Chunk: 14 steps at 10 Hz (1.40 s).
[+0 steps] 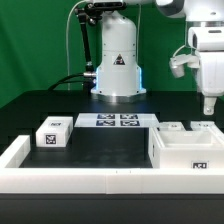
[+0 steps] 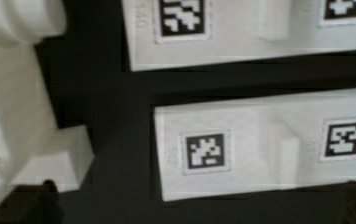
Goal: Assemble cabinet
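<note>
Gripper (image 1: 208,103), fingers apart and empty, hangs just above the cabinet's (image 1: 185,158) rear edge at the exterior view's right; a straight descent is indicated.

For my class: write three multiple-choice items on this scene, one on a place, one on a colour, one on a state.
1. In the exterior view, the cabinet stands at: A the left, B the centre, C the right.
2. The backdrop is: A green, B red, C white.
3. The gripper is: A holding something, B empty, C out of sight.
Answers: C, it sits by that view's right edge; A, green fills the back; B, the wrist view shows nothing between its spread fingertips.
</note>
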{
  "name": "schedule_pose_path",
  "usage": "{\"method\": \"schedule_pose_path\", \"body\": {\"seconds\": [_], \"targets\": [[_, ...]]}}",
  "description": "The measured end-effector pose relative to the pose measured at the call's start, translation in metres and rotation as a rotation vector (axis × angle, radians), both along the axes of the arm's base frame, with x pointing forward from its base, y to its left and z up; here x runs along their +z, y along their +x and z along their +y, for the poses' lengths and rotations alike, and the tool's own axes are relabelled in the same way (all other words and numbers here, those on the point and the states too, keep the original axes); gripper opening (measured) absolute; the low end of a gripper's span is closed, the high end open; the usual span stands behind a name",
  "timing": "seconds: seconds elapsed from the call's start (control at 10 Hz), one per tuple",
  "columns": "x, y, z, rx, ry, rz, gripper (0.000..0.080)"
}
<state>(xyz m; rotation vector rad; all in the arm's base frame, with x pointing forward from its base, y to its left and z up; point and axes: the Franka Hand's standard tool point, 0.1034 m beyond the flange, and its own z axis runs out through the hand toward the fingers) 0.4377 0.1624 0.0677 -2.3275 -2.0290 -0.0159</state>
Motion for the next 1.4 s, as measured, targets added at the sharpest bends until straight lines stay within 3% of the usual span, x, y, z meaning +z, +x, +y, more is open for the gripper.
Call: {"method": "schedule_pose_path", "body": {"seconds": [0.2, 0.4, 0.8, 0.9, 1.0, 1.1, 1.3, 1.4], "targets": [[-0.016, -0.014, 0.014, 0.019, 0.023, 0.003, 0.0797], [-0.030, -0.018, 0.016, 0.014, 0.041, 0.009, 0.0797], [-0.050, -0.026, 0.010, -0.006, 0.048, 0.044, 0.0797], [-0.051, -0.026, 0.009, -0.009, 0.049, 0.046, 0.0709], [-0.052, -0.027, 0.009, -0.009, 0.049, 0.049, 0.0513], [-0.053, -0.028, 0.009, -0.010, 0.049, 0.051, 0.0513], [-0.053, -0.028, 0.009, -0.011, 0.049, 0.051, 0.0195], [-0.053, -0.027, 0.008, -0.011, 0.049, 0.050, 0.0073]]}}
